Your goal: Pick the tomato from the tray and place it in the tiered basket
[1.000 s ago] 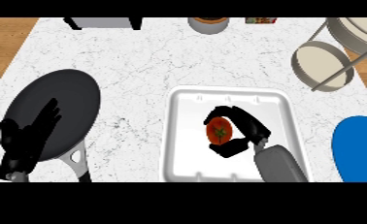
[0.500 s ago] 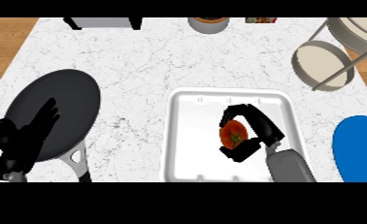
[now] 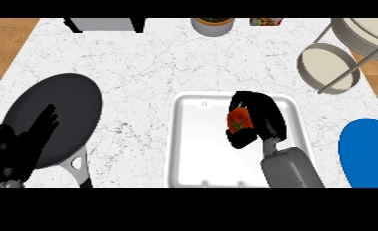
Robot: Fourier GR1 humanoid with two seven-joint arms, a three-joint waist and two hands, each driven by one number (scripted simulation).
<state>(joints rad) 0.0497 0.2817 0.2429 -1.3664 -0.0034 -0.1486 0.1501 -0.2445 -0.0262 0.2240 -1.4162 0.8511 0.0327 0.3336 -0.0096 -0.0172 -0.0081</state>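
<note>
- The small red tomato with a green top (image 3: pixel 238 119) sits clamped in the black right hand (image 3: pixel 258 117), fingers and thumb curled round it, above the white rectangular tray (image 3: pixel 193 145).
- Compared with a second ago, hand and tomato show further up the tray and nearer its far right corner — that reads as a lift and the start of the carry.
- The grasp looks done; the transfer is what remains.
- The tan wire tiered basket (image 3: pixel 334 65) stands well apart, up at the right of the white marble counter (image 3: pixel 148 60).
- The black left hand (image 3: pixel 26 142) rests open over the black frying pan (image 3: pixel 55 117), lower left, unchanged.
</note>
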